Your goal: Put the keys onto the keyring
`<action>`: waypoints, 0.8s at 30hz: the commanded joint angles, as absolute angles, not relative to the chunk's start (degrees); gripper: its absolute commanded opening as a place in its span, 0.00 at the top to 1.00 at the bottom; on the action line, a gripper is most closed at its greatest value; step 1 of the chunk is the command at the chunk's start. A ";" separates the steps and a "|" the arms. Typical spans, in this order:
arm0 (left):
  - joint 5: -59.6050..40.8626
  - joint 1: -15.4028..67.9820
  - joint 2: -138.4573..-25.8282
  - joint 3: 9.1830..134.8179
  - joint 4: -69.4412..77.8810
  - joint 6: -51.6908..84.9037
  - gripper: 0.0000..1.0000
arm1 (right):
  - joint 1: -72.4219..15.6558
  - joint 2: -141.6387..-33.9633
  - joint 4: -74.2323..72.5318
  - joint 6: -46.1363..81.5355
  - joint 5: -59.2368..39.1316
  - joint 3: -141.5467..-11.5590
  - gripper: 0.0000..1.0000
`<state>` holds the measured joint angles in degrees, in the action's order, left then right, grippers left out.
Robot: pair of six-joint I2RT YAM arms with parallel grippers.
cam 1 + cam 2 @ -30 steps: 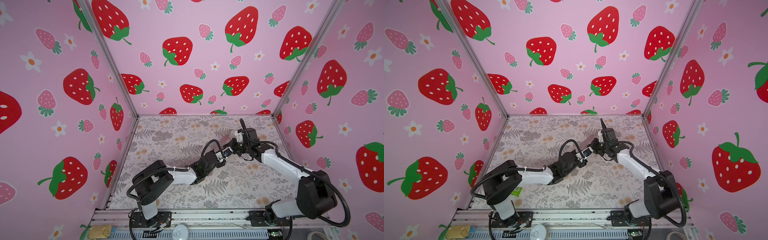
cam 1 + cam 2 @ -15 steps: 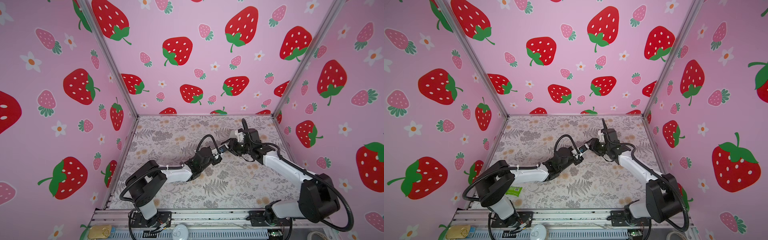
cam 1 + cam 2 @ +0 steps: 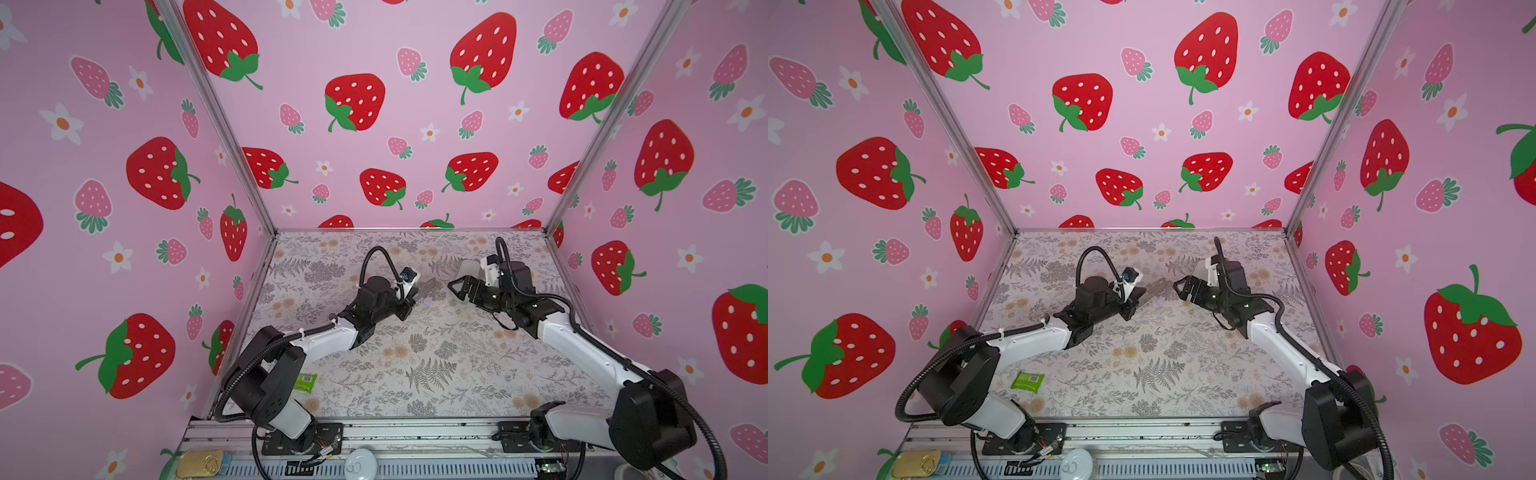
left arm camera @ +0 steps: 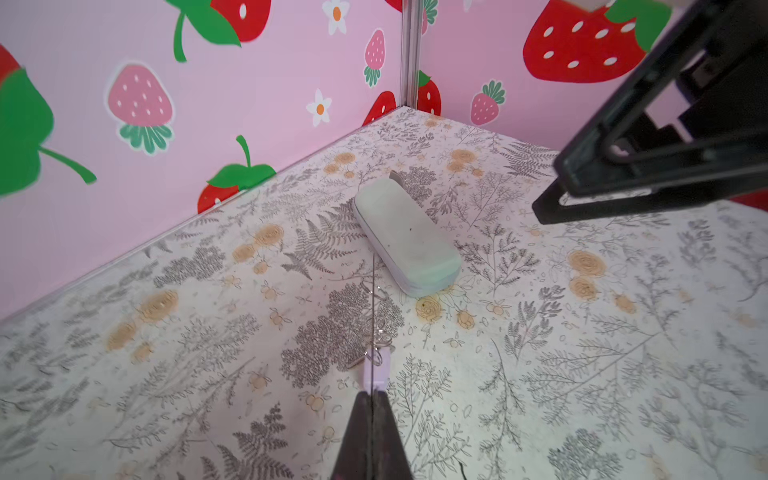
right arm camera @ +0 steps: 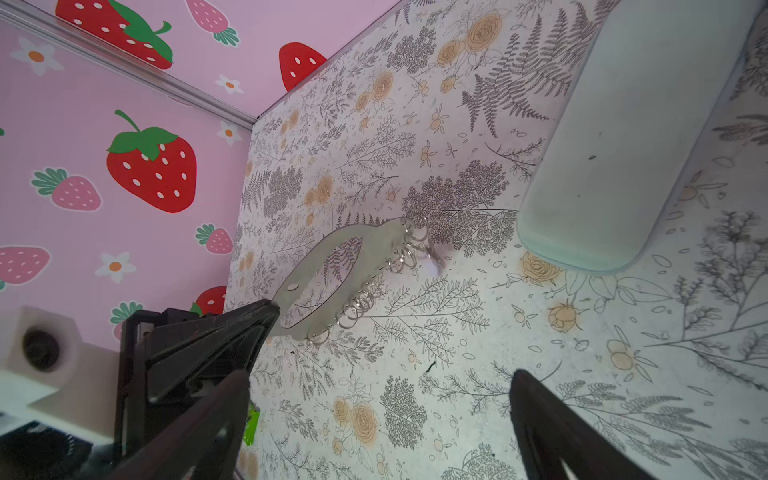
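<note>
My left gripper (image 3: pixel 412 298) is shut on one end of the keyring (image 5: pixel 332 266), a grey flat oval loop with several silvery rings along one edge. It holds the loop above the floor, pointing toward my right gripper (image 3: pixel 455 286). The left wrist view shows the loop edge-on between the shut fingertips (image 4: pixel 365 409). The keys (image 5: pixel 435 268), a tiny lilac head on a dark metal part, hang from a ring at the loop's far end. In both top views they show as a lilac speck (image 3: pixel 1160 303). My right gripper (image 5: pixel 381 374) is open and empty, a short way off the loop.
A pale grey-green oblong case (image 4: pixel 405 237) lies on the floral floor just beyond the keyring, beside the right gripper, and partly shows in a top view (image 3: pixel 467 268). A green packet (image 3: pixel 1027 380) lies near the left arm's base. Pink strawberry walls enclose three sides.
The right gripper has opened and drawn back to the right, away from the keyring. The left gripper has stayed shut on the keyring and carried it leftward.
</note>
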<state>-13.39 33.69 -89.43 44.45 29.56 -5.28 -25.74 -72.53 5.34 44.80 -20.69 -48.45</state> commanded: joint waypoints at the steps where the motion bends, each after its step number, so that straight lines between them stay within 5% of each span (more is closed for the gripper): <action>1: -20.71 29.59 -89.63 43.05 30.19 3.29 1.00 | -25.41 -71.15 4.55 42.43 -18.65 -46.63 0.01; 12: -24.69 17.42 -92.31 37.14 36.03 12.68 1.00 | -25.23 -67.75 -0.95 40.65 -15.69 -40.03 0.01; 16: -23.38 14.68 -92.29 34.87 38.94 15.45 0.56 | -25.02 -66.94 -2.90 38.60 -14.14 -38.14 0.01; 20: -19.60 14.42 -89.43 33.61 39.12 15.07 0.37 | -24.71 -65.07 -4.54 34.64 -9.38 -36.26 0.01; 23: -16.86 13.90 -85.90 31.84 38.70 14.72 0.01 | -24.35 -63.18 -6.22 30.27 -2.93 -34.66 0.01; 24: -15.78 13.80 -84.31 31.09 38.32 14.34 0.01 | -24.22 -62.19 -7.58 28.47 -0.13 -33.80 0.01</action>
